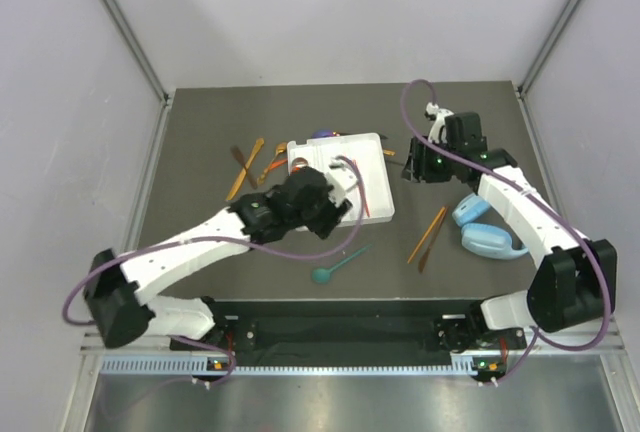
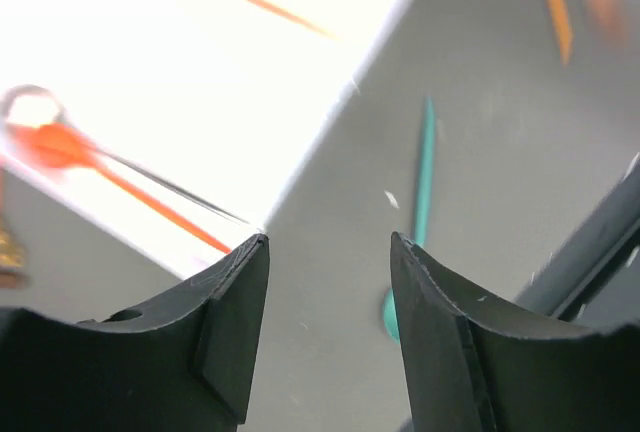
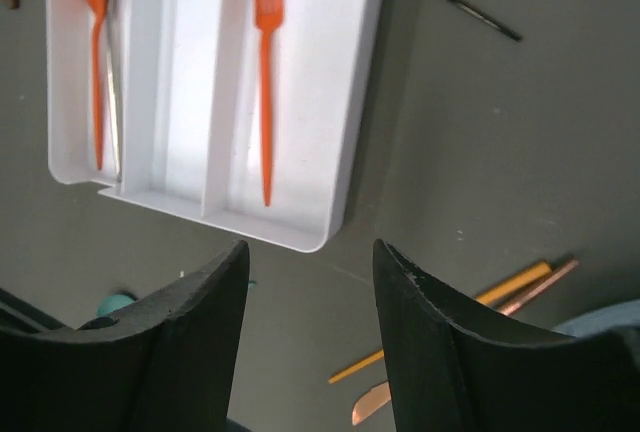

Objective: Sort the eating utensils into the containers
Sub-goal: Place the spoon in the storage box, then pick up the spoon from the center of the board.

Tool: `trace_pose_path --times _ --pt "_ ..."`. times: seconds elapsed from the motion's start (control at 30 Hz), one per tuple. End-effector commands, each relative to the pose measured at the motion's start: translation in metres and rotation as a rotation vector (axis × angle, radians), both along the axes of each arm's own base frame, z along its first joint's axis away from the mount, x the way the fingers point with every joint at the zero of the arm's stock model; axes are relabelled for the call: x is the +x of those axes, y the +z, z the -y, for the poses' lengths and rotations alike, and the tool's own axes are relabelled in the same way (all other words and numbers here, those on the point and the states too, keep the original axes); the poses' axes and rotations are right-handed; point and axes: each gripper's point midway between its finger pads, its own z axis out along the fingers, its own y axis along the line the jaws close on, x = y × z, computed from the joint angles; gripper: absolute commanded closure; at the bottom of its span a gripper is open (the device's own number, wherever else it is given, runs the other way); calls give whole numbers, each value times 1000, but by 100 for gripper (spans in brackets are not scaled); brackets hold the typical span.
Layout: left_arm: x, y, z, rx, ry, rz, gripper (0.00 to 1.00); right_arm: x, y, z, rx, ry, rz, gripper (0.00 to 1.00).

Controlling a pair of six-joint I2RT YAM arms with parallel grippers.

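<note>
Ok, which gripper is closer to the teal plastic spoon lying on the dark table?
Left. The left gripper hovers at the white plastic tray's near edge, just beyond the teal plastic spoon; the right gripper is off the tray's right side, farther away.

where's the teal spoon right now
In the top view the teal spoon lies on the table, outside the white tray and just past its near edge, close to the left claw, with an orange stick to its right.

Fork [image 3: 263, 72] and spoon [image 3: 96, 62] in tray [image 3: 345, 122]
</note>
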Motion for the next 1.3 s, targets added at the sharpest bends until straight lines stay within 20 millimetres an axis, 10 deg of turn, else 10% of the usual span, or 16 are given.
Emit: trace_pose_path --times 0.0,0.13,0.43,0.73,1.27 --pt "28 74 -21 -246 142 122 43 -24 16 -46 0 221 66 47" --pt "51 138 -87 -375 367 306 44 -85 -27 -99 -273 491 -40 43" --pt "55 167 -151 -392 579 422 47 -160 -80 -134 -428 768 -177 35" --pt "46 202 -198 -416 731 559 49 -180 -92 -161 -533 922 -83 27" --pt "31 217 -227 -396 817 625 49 -150 -134 -174 -786 1002 87 26"
